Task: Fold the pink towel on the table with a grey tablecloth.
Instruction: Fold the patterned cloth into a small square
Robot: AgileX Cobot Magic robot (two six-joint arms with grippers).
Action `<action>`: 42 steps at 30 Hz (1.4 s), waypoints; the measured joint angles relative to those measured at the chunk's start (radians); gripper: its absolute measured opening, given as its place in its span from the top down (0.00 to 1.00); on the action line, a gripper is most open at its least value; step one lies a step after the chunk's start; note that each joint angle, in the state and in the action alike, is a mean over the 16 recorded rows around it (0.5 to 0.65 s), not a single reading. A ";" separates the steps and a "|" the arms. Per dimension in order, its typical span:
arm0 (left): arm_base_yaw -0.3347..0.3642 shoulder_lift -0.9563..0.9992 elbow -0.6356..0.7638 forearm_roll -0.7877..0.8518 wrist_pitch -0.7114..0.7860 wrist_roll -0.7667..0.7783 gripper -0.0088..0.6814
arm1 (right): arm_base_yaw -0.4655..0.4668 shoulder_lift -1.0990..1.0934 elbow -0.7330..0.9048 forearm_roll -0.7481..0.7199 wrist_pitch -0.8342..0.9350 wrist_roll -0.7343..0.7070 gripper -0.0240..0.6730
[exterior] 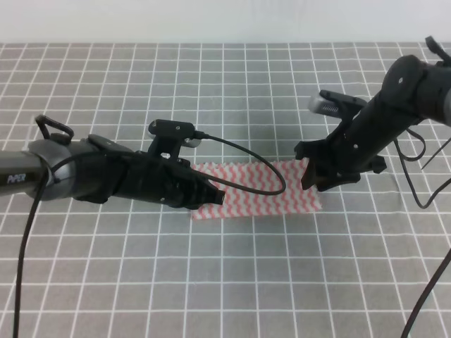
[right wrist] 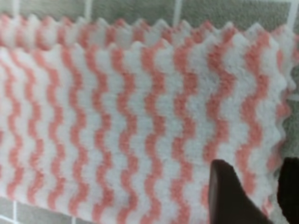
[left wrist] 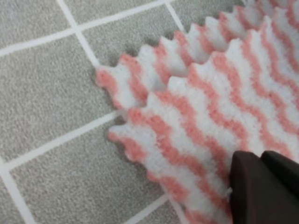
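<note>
Pink towel [exterior: 257,190] — doubled once, two scalloped layers stacked, near mid-table on the grey tablecloth [exterior: 211,282]. Left gripper [exterior: 217,196] on its left end, right gripper [exterior: 310,174] on its right; we cannot tell either grip. A further fold may remain.

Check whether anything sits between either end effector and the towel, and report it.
Nothing visible does. The left end effector is already at the left end of the towel, and the right end effector is at its right end. Both wrist views show only towel and grey tablecloth ahead of the fingers.
</note>
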 joint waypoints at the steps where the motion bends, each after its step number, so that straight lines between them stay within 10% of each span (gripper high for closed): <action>1: 0.000 0.000 0.000 0.000 0.001 0.000 0.94 | 0.000 0.002 0.000 0.000 0.000 0.000 0.64; 29: 0.000 0.000 0.000 0.003 0.007 -0.001 0.94 | 0.000 0.030 0.000 0.033 -0.019 0.000 0.65; 42: 0.000 0.000 0.000 0.003 0.006 -0.001 0.94 | 0.000 0.030 0.000 0.009 -0.020 0.003 0.84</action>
